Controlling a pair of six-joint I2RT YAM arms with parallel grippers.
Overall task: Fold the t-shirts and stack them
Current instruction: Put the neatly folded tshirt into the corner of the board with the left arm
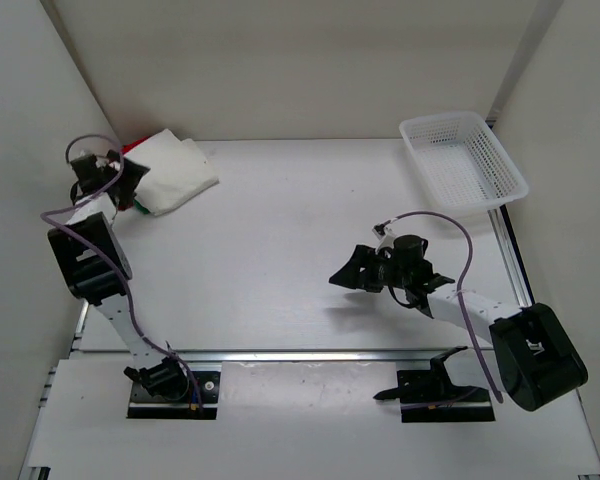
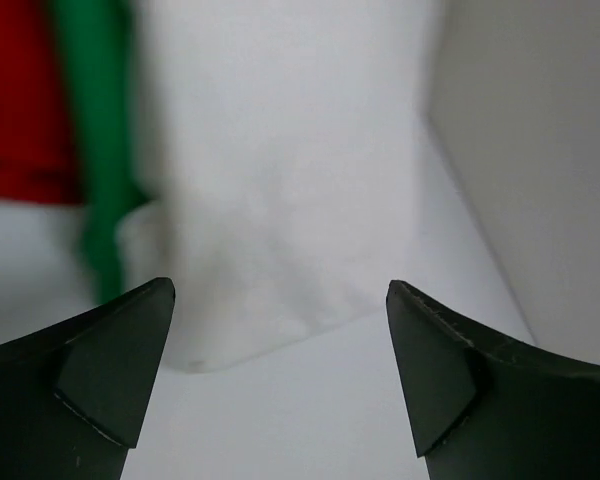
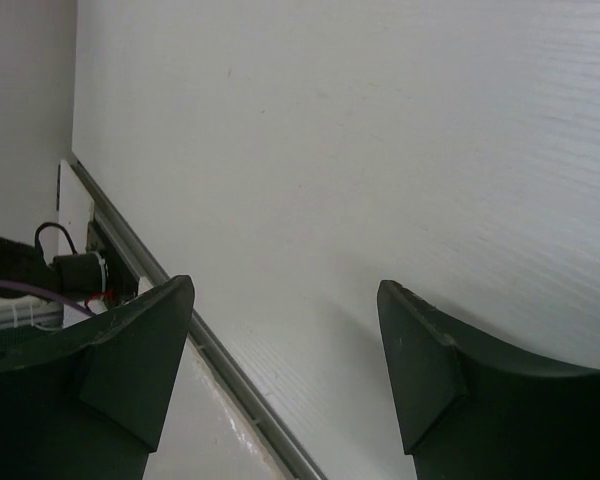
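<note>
A folded white t-shirt lies on top of a pile in the table's far left corner. A bit of the red t-shirt shows behind it. In the left wrist view the white shirt fills the middle, with the green t-shirt and the red one beside it on the left. My left gripper is open and empty at the pile's left edge, its fingertips just short of the white shirt. My right gripper is open and empty over bare table at centre right.
A white plastic mesh basket stands at the far right corner. White walls enclose the table on the left, back and right. A metal rail runs along the table's near edge, with the left arm's base on its near side.
</note>
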